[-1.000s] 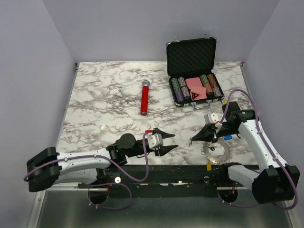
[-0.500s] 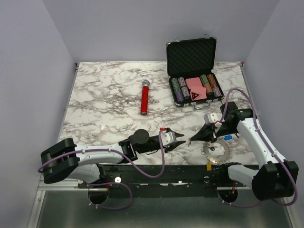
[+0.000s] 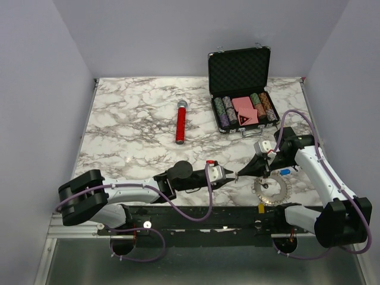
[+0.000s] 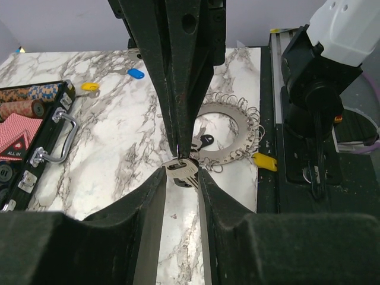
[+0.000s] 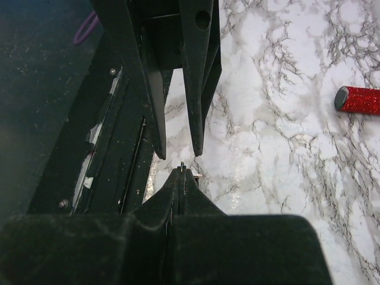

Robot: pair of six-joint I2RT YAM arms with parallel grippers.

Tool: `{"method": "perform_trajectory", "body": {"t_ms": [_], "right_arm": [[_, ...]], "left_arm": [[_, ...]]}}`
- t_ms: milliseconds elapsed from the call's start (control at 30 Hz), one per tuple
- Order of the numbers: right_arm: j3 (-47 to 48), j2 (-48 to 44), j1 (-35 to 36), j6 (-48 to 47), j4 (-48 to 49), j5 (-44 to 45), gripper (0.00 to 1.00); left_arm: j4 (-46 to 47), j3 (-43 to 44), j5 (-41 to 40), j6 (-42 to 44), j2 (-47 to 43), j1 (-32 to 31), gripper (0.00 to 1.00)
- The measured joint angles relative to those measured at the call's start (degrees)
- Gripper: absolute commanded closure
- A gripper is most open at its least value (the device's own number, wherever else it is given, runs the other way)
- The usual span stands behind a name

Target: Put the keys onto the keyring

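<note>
A silver key (image 4: 182, 170) hangs from the shut tips of my right gripper (image 4: 178, 143) well above the marble. My left gripper (image 4: 181, 173) is still part open, with the key's head between its fingertips. In the top view the two grippers meet tip to tip, left (image 3: 230, 176) and right (image 3: 239, 173). The keyring (image 3: 271, 189), a grey toothed loop (image 4: 228, 133) with small wire rings and a yellow tag (image 4: 264, 161), lies flat to the right of their tips. A black-headed key (image 4: 205, 140) rests at its inner edge. A blue-headed key (image 3: 285, 172) lies apart from it.
An open black case (image 3: 242, 110) of poker chips and cards stands at the back right. A red microphone (image 3: 180, 122) lies mid-table. The black rail of the arm bases (image 3: 237, 217) runs along the near edge, right beside the keyring.
My left arm has swung right until its fingers reached the right gripper's tips, and its jaws have narrowed around the hanging key. The right arm has hardly moved.
</note>
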Motion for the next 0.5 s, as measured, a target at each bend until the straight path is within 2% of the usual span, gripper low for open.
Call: {"method": "perform_trajectory", "body": {"t_ms": [500], "right_arm": [[0.0, 0.3, 0.3, -0.3, 0.0, -0.4, 0.99]], "left_arm": [[0.1, 1.2, 1.1, -0.3, 1.8, 0.0, 0.71]]}}
